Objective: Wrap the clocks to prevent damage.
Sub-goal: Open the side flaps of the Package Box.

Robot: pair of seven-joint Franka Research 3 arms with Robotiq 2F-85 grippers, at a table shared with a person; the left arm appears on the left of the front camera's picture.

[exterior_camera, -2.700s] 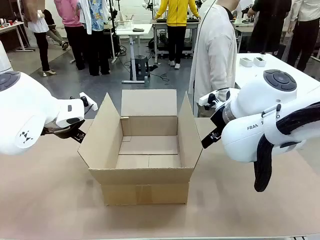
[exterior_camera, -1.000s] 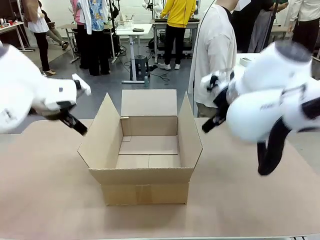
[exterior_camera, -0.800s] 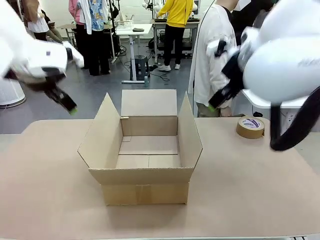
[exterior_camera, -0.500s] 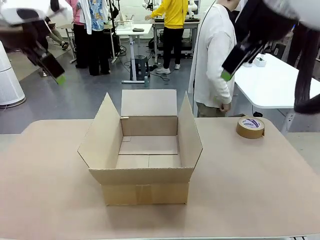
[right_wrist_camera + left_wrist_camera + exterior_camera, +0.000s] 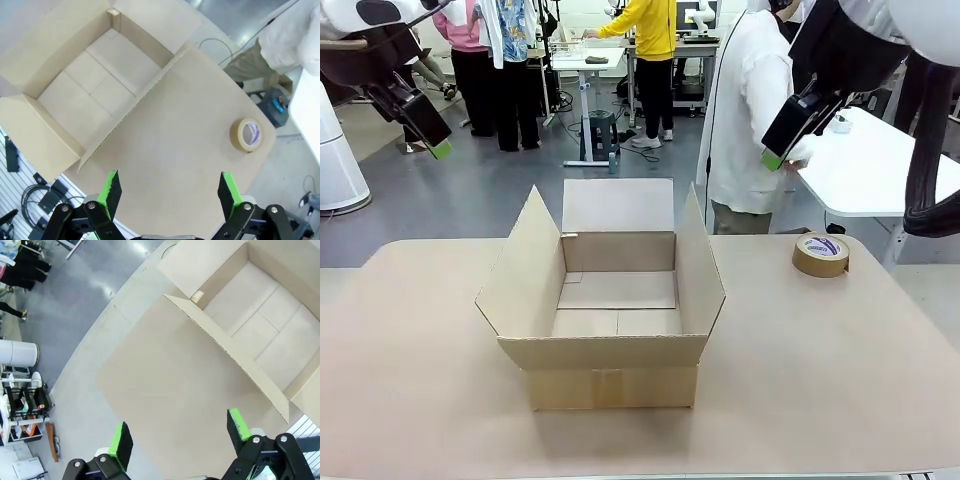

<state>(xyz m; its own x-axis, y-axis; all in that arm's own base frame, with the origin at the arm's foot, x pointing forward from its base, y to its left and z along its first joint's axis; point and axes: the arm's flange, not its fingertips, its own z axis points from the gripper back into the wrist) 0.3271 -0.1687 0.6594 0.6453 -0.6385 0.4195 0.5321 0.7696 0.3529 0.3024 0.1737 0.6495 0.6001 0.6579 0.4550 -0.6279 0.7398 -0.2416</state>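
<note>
The bubble-wrapped bundle of clocks is out of view. An open brown cardboard box (image 5: 617, 300) stands empty at the table's middle; its bare floor also shows in the left wrist view (image 5: 260, 315) and the right wrist view (image 5: 95, 85). My left gripper (image 5: 432, 140) hangs high above the table's far left corner, open (image 5: 180, 436), with nothing between its green pads. My right gripper (image 5: 780, 142) hangs high at the far right, beside the person, also open (image 5: 169, 191) and holding nothing.
A brown tape roll (image 5: 820, 254) lies flat on the table (image 5: 420, 400) at the far right, also seen from above (image 5: 246, 135). A person in a white coat (image 5: 750, 120) stands just beyond the table's far right edge. Bare tabletop surrounds the box.
Both arms have lifted from beside the box's side flaps to high above the table's far corners. The tape roll, hidden behind the right arm before, has come into sight.
</note>
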